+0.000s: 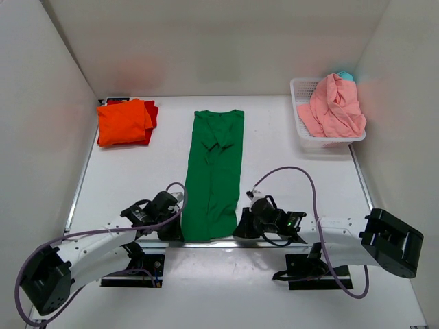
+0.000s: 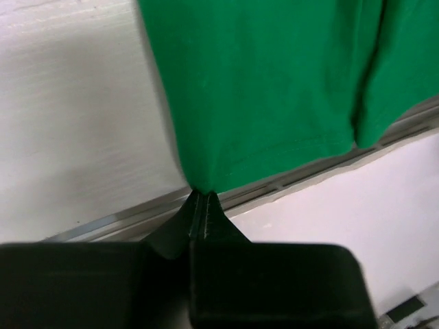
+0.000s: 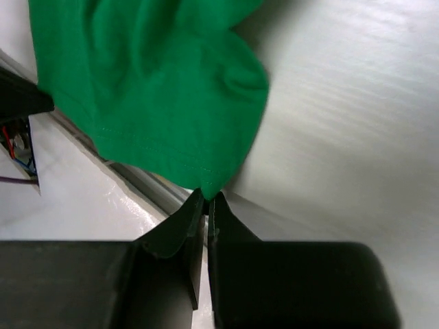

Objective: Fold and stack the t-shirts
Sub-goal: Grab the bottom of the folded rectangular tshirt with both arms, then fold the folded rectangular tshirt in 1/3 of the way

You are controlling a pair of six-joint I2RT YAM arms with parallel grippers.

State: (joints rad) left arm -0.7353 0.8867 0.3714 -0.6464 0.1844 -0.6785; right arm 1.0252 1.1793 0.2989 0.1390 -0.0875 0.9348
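The dark green t-shirt [image 1: 216,171] lies as a long narrow strip down the middle of the table, sleeves folded in, hem at the near edge. My left gripper [image 1: 180,233] is shut on the hem's left corner [image 2: 203,184]. My right gripper [image 1: 240,229] is shut on the hem's right corner [image 3: 209,186]. The orange t-shirt [image 1: 123,121] lies folded on the folded red t-shirt [image 1: 152,114] at the far left. The salmon pink t-shirt [image 1: 335,106] is crumpled in the basket.
The white lattice basket [image 1: 302,130] stands at the far right, with something teal [image 1: 345,75] behind the pink shirt. A metal rail [image 2: 309,175] runs along the table's near edge under the hem. White walls enclose the table on three sides.
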